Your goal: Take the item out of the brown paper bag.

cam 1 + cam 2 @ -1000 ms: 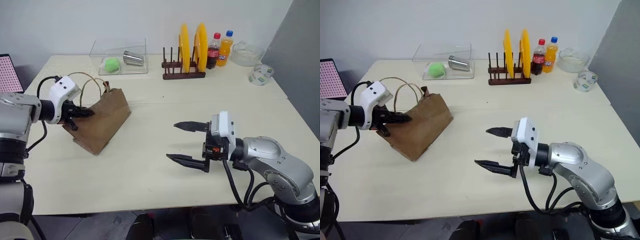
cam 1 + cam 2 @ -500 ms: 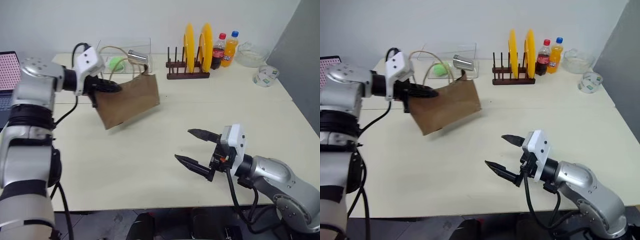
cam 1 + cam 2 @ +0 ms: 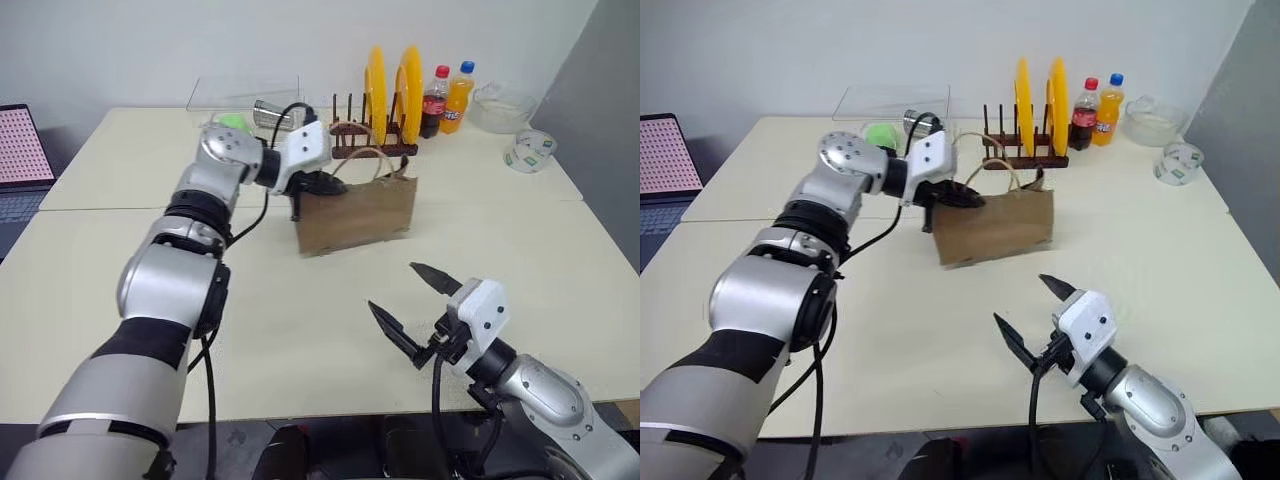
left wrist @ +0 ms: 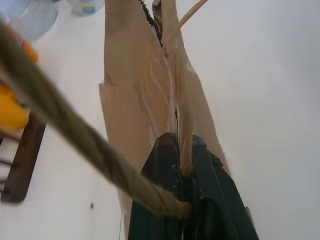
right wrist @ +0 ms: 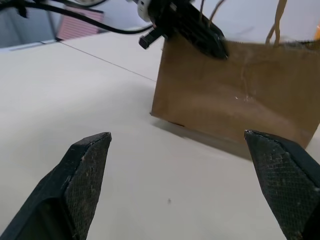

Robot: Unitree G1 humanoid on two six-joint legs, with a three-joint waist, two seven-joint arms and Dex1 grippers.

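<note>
Pale cream tabletop runs under a grey wall, with a wooden rack holding yellow plates, a cola bottle and an orange soda bottle at the far edge. My left pincer is clamped on the top edge of the brown paper bag, by one cord handle, and the bag hangs upright just above or barely on the tabletop; I cannot tell which. My right pincer is spread wide and empty, near me and well apart from the bag. The item itself I cannot see; I judge it sits inside the bag.

To do this step well, I would hold the bag steady with its mouth upward, bring the right pincer over the opening, and reach in clear of the cord loops so nothing snags.

The cola bottle's red label suggests a known brand, but no lettering is readable from here
</note>
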